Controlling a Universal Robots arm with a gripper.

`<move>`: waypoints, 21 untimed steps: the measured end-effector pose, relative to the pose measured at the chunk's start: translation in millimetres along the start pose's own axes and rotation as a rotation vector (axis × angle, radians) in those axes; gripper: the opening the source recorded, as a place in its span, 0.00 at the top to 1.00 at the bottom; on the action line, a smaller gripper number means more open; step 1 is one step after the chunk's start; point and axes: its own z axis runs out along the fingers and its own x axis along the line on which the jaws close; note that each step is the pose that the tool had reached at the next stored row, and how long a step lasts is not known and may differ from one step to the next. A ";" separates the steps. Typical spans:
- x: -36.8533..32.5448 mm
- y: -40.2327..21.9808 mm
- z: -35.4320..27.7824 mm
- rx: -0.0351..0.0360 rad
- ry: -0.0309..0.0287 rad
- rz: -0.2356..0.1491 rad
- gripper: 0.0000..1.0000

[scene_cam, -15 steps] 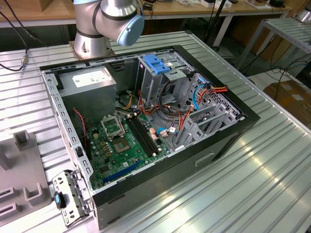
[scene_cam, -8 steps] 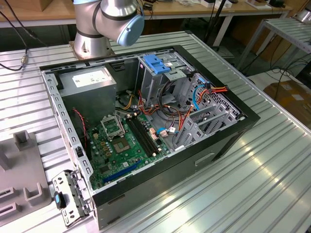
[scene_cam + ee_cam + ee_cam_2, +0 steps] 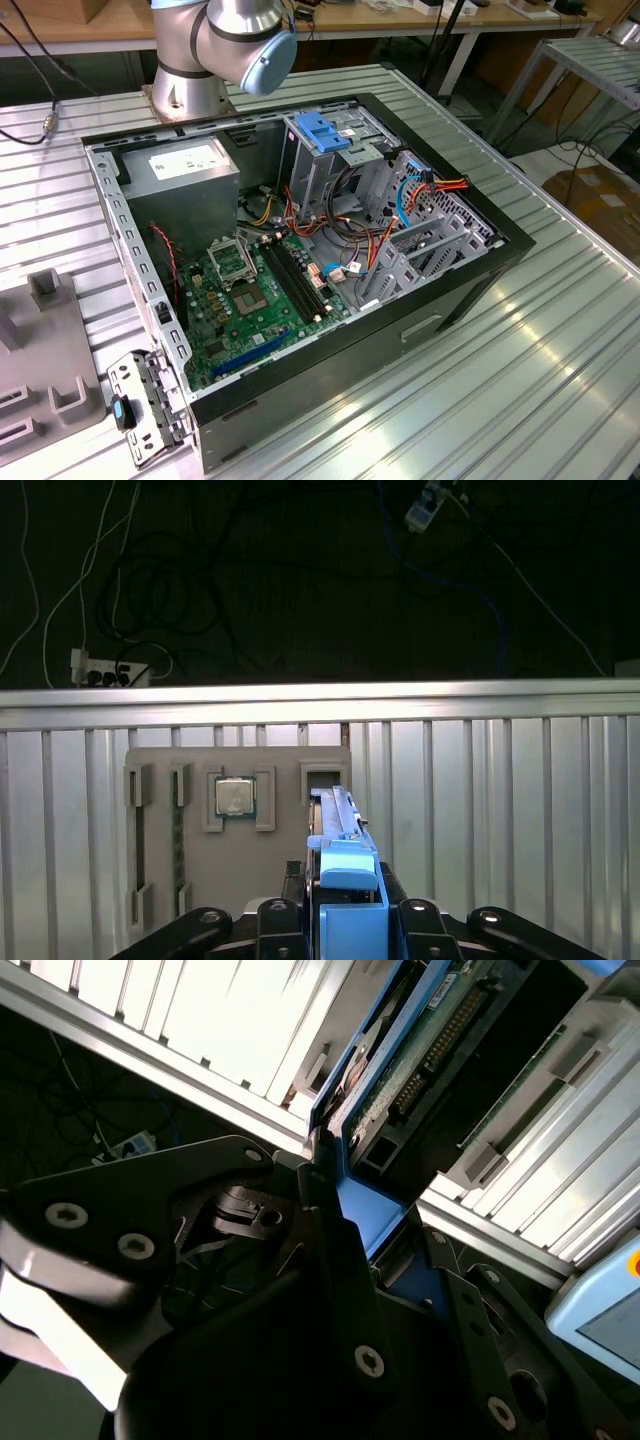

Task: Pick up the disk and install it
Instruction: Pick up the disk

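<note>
**Disk clamped by its blue tab, edge-on over the tray**

The gripper (image 3: 345, 905) is closed narrow on the disk (image 3: 335, 825). Its black fingers (image 3: 318, 1210) press from both sides on the blue tab (image 3: 348, 865) at the disk's near end. In the first wrist view the disk stands on edge and runs away from the jaws. Its far end reaches an open slot in the grey tray (image 3: 150, 880), and I cannot tell whether it is touching the slot or clear of it. In the second wrist view the disk's green circuit side and connector row show, framed by the blue carrier.

The tray lies flat on the slatted table (image 3: 500, 810), close to the table's edge, with dark floor and cables beyond. A square chip (image 3: 236, 798) sits in a pocket of the tray, just beside the slot.

In the exterior view the open case (image 3: 470, 290) lies on its side mid-table. Its motherboard (image 3: 255, 300) faces up, and a blue latch (image 3: 322, 131) tops the metal cage (image 3: 310, 175). The arm (image 3: 225, 40) rises from the table's far edge behind the case.
</note>
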 end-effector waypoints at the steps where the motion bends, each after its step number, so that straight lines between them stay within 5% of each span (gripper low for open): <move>1: 0.0 0.0 -1.3 0.0000 0.0000 0.000 0.63; 21: -0.3 0.0 -10.8 0.0000 0.0000 0.000 0.63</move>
